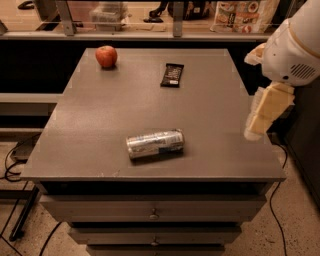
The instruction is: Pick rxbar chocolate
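The rxbar chocolate (172, 74) is a small flat black bar with white lettering. It lies on the grey table top (100, 125) at the far middle, a little right of centre. My gripper (261, 116) hangs at the table's right edge, pointing down and left. It is well to the right of the bar and nearer the front, and it touches nothing. The white arm housing (295, 45) fills the upper right corner.
A silver-blue can (155, 143) lies on its side near the front middle of the table. A red apple (106, 56) sits at the far left corner. Drawers (152, 214) are below the top. A counter with packages (240, 15) runs behind. Cables (15, 160) lie on the floor at left.
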